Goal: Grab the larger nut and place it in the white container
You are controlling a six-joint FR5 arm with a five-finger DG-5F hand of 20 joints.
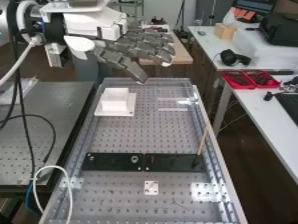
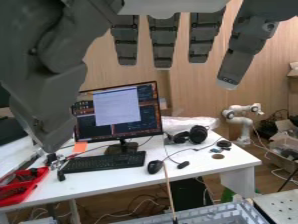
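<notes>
The hand (image 1: 136, 47) is high over the bench's far end in the high view, its fingers straight and spread, nothing held. In the wrist view the hand (image 2: 163, 42) also has extended fingers, with the thumb apart from them. The white container (image 1: 114, 100) stands on a pale plate toward the far left of the perforated bench, below and nearer than the hand. On the flat black bar (image 1: 169, 162) the larger nut stands, and the smaller nut (image 1: 91, 158) is a small spot to its left.
A thin wooden stick (image 1: 203, 142) rises from the bar's right end. A clear bracket (image 1: 174, 103) lies right of the container, and a small white plate (image 1: 151, 188) lies nearer than the bar. Red trays (image 1: 249, 79) sit on the side table. A cable (image 1: 63, 172) loops at the near left.
</notes>
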